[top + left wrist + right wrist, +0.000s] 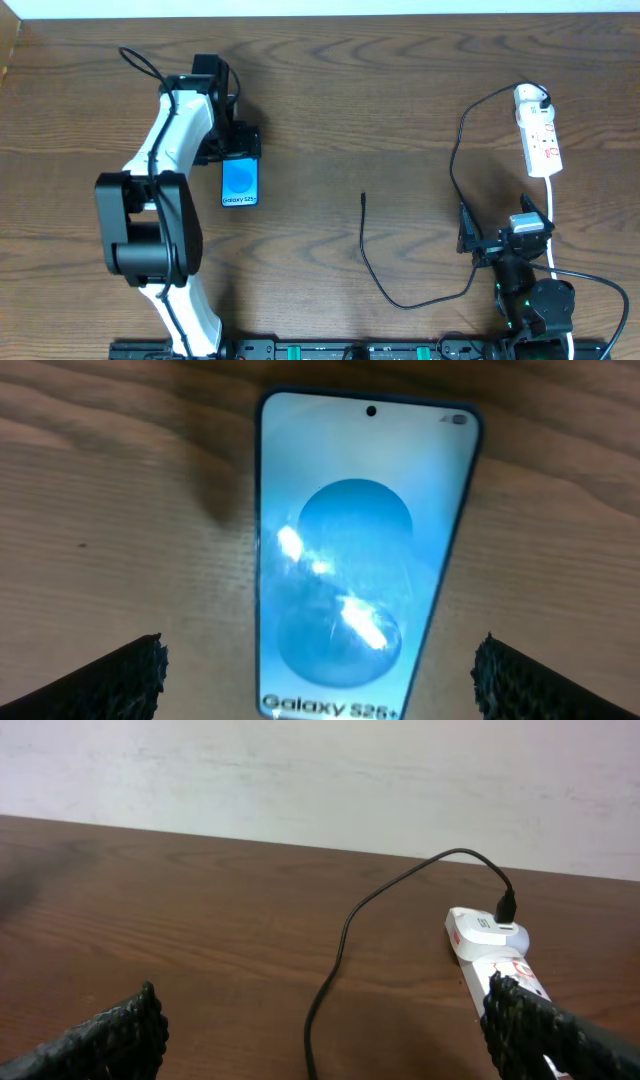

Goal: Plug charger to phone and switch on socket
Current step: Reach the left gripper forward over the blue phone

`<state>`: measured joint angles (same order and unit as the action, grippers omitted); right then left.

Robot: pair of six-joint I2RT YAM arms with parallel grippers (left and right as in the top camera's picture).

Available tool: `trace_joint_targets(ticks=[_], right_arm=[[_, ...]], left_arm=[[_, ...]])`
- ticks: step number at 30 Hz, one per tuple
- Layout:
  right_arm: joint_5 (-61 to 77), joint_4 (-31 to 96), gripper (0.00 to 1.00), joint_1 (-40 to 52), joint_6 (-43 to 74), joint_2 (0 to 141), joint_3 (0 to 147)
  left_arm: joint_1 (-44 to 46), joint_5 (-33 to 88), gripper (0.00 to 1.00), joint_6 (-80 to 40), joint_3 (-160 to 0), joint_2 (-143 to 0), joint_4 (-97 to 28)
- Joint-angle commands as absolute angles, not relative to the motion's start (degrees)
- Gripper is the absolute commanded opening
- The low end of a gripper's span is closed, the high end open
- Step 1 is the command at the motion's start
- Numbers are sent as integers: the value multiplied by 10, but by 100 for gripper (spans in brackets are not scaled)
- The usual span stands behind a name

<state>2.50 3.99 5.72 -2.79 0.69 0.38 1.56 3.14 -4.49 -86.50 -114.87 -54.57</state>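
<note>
The phone [240,182] lies flat on the wooden table, blue screen up with "Galaxy S25+" text. My left gripper [236,150] hovers open over its far end. In the left wrist view the phone [355,560] lies between the spread fingers [320,678], untouched. The black charger cable [455,170] runs from the white socket strip [538,130] in a loop to its free plug tip [363,197] mid-table. My right gripper [505,240] is open and empty near the front right. In its wrist view the cable [335,970] and the socket [490,945] lie ahead of its fingers [325,1038].
The socket's thick white cord [551,215] runs down toward the right arm's base. The table's far edge meets a white wall [320,780].
</note>
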Motion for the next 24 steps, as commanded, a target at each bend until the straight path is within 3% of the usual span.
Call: trace_joint_targets(ticks=[1, 24], right_arm=[[20, 43, 99, 61, -35, 3, 3], [20, 43, 99, 61, -35, 3, 3]], left_arm=[[13, 39, 98, -48, -871, -1167, -538], [13, 39, 97, -48, -823, -1172, -498]])
